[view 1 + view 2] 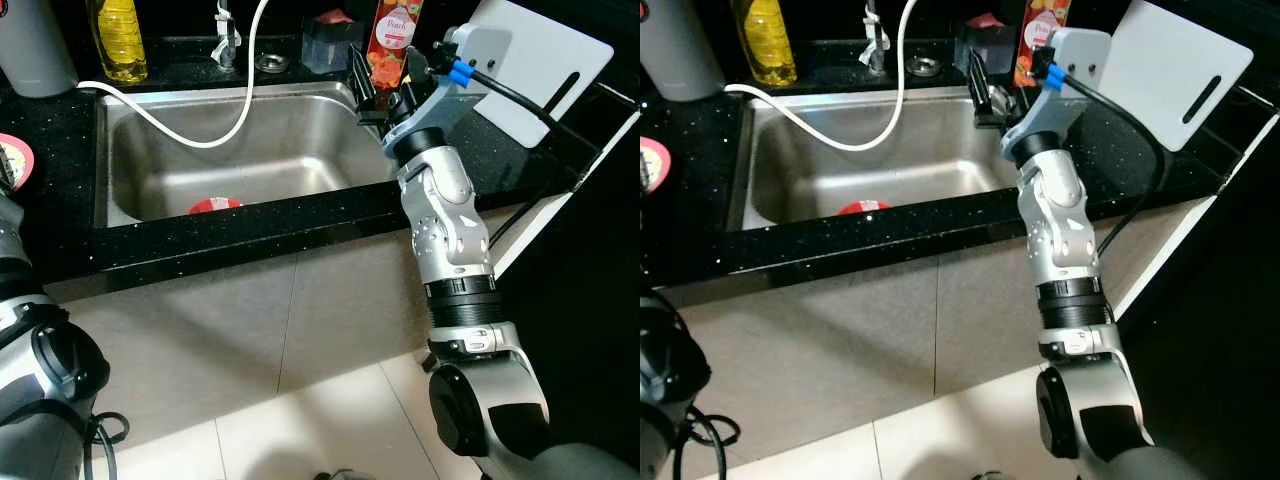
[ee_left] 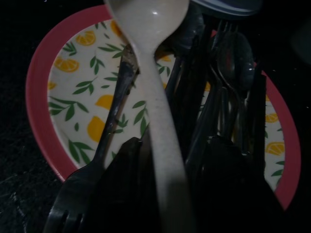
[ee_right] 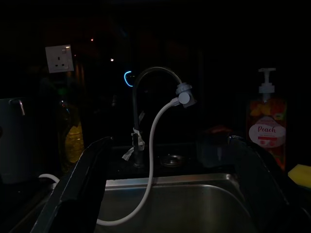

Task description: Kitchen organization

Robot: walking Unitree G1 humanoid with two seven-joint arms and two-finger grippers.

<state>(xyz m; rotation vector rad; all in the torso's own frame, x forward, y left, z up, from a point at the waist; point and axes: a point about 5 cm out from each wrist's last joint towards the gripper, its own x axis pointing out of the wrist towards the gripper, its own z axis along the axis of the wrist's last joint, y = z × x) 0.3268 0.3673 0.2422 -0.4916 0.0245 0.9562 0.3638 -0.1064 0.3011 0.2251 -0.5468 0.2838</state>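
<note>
A stainless steel sink [image 1: 300, 110] set in a black speckled countertop [image 1: 200, 245] fills the upper middle of the left eye view. In its basin lies one red round object [image 1: 214, 205] near the front wall, and one white hose [image 1: 190, 135] loops down into it from the top of the frame. Behind the sink, at the upper left, stands one yellow bottle of liquid [image 1: 118, 38]; at the upper middle stands one red pump bottle labelled Peach [image 1: 393, 38] and a small dark box [image 1: 330, 42]. One white cutting board [image 1: 548, 62] leans at the upper right.

In the left wrist view, one round plate with a pink rim and a lemon-and-leaf print [image 2: 58, 97] holds cutlery: one pale cream plastic spoon [image 2: 150, 63], one dark metal fork [image 2: 97, 155], and several more dark utensils too shadowed to count.

The right arm reaches up from the lower right, its right gripper [image 1: 365, 85] hanging over the sink's right rim with fingers spread wide and empty. The left gripper [image 2: 170, 194] sits low over the plate; whether its fingers grasp anything cannot be told.
</note>
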